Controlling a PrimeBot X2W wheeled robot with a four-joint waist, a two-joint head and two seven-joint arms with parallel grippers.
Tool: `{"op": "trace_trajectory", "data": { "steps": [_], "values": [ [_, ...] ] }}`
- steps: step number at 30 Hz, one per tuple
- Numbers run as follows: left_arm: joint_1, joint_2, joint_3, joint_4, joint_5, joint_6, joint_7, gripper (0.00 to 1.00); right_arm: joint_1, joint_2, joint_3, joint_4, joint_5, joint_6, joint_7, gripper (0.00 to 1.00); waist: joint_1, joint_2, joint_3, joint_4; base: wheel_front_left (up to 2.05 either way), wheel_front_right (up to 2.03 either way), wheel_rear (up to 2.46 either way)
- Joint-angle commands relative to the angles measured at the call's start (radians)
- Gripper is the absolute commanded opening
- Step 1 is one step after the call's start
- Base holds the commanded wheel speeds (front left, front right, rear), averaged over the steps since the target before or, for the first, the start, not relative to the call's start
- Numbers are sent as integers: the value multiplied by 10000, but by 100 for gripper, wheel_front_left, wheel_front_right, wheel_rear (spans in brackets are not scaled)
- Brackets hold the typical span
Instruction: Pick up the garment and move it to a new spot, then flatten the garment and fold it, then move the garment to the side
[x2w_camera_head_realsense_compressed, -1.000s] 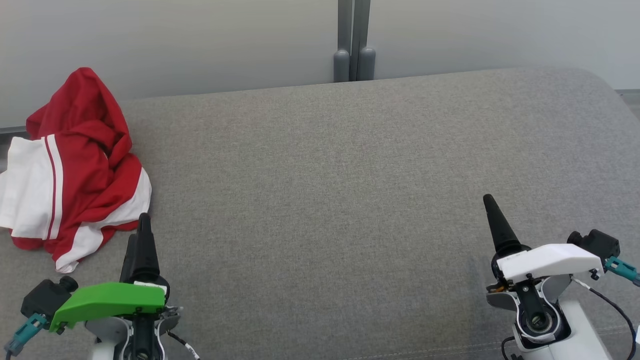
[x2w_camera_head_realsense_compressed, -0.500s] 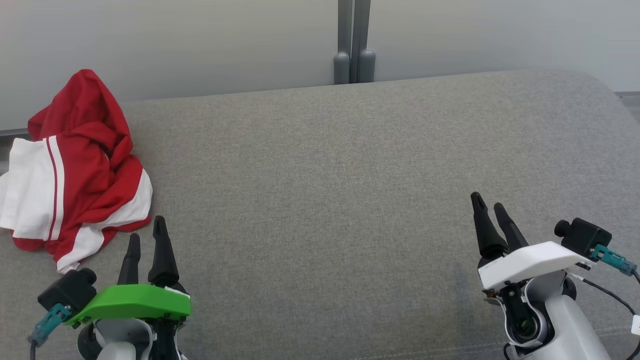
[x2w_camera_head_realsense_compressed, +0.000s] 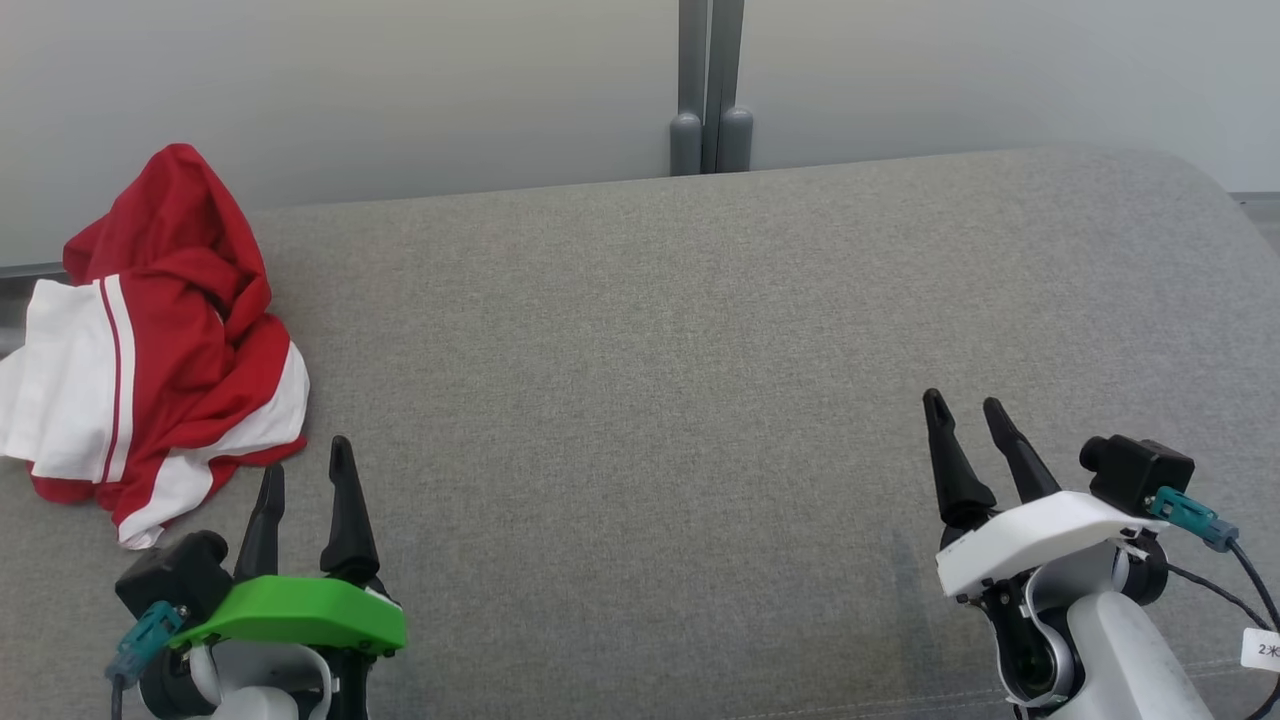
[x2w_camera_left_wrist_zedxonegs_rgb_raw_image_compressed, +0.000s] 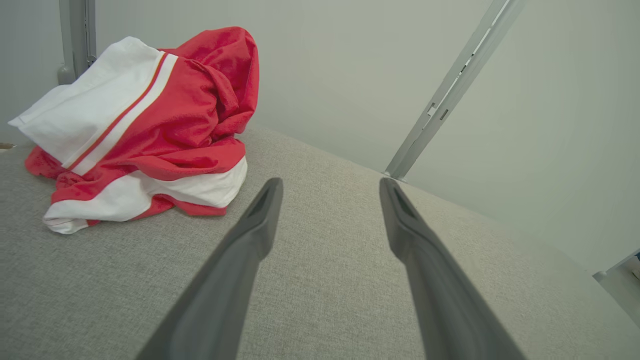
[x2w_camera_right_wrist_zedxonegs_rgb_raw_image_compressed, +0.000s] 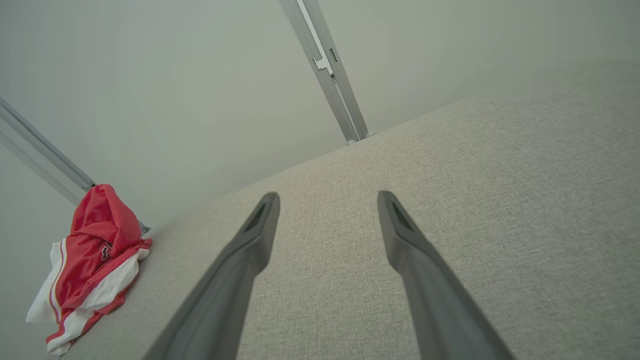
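Left tool (x2w_camera_head_realsense_compressed: 306, 458) and right tool (x2w_camera_head_realsense_compressed: 964, 400) have each rolled to show 2 fingers, spread wide and empty, near the bench's (x2w_camera_head_realsense_compressed: 700, 350) front edge. The garment (x2w_camera_head_realsense_compressed: 170, 330) lies crumpled and unmoved at the far-left corner; pickup has yet to begin.

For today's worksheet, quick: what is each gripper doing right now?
Left gripper: open, holding nothing.
Right gripper: open, holding nothing.

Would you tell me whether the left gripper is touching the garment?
Apart. In the left wrist view, a strip of bare grey couch shows between the fingers of the left gripper and the garment.
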Motion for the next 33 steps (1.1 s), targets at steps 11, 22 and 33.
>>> {"op": "trace_trajectory", "data": {
  "steps": [11, 22, 33],
  "values": [
    [187, 259, -213, -110, 1305, 172, -303, 100, 41, -70, 117, 14, -1419, 5, -412, 100, -1, 0, -57, 31, 0, 0, 0],
    [320, 279, -341, -209, 2258, 373, -534, 100, 26, -81, 355, -50, -2538, 5, -602, 100, -1, 0, -89, 19, 0, 0, 0],
    [445, 303, -469, -260, 3065, 499, -709, 100, 136, -89, 500, -152, -3116, 6, -646, 100, -1, 0, -89, -2, 0, 0, 0]
  ]
}}
